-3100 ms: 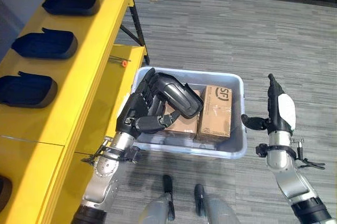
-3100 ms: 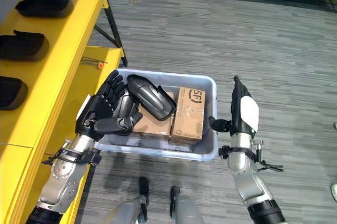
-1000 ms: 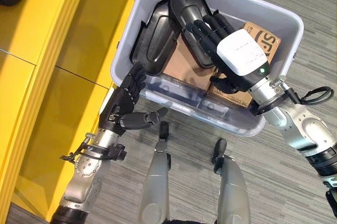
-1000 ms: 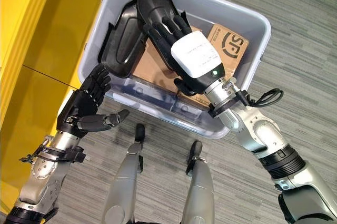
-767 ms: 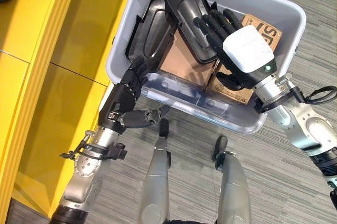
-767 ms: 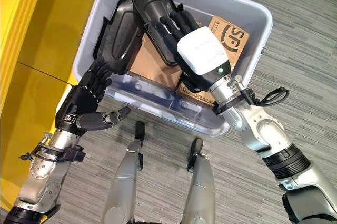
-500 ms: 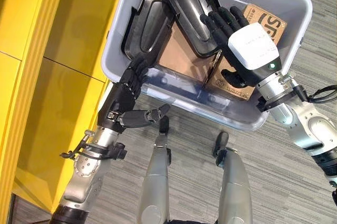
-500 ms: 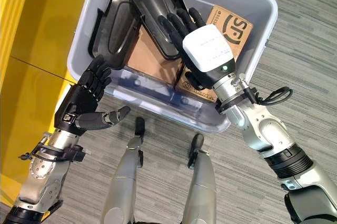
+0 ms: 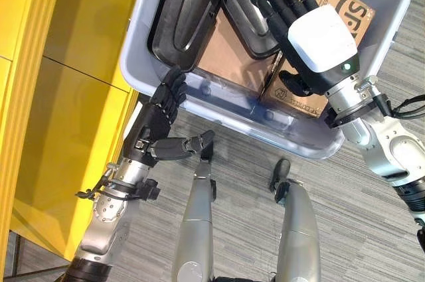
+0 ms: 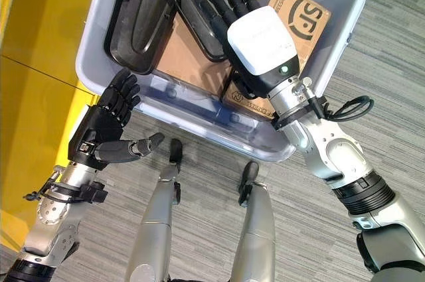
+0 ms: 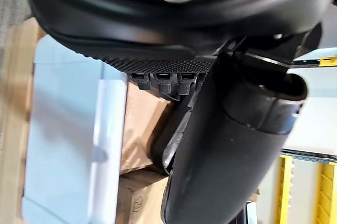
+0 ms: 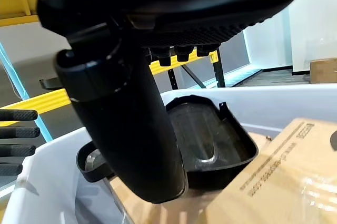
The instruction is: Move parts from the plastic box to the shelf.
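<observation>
Two black parts (image 9: 199, 23) lie in the box (image 9: 392, 23), long axes toward 12 o'clock; right hand (image 9: 312, 43), fingers (image 9: 275, 0) straight, nearer; left hand (image 9: 156, 133) empty, relaxed.

Pale grey plastic box (image 9: 219, 106), black parts (image 9: 182, 20), brown cartons (image 9: 232, 56), yellow shelf (image 9: 60, 123).

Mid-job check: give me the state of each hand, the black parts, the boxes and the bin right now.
Right hand: open, fingers straight over a part in the bin.
Left hand: open, outside the bin's near wall, holding nothing.
Plastic box: on the floor, still loaded.
Centre black part: lying on the cardboard boxes.
Left black part: leaning against the bin wall.
Cardboard boxes: closed, inside.
</observation>
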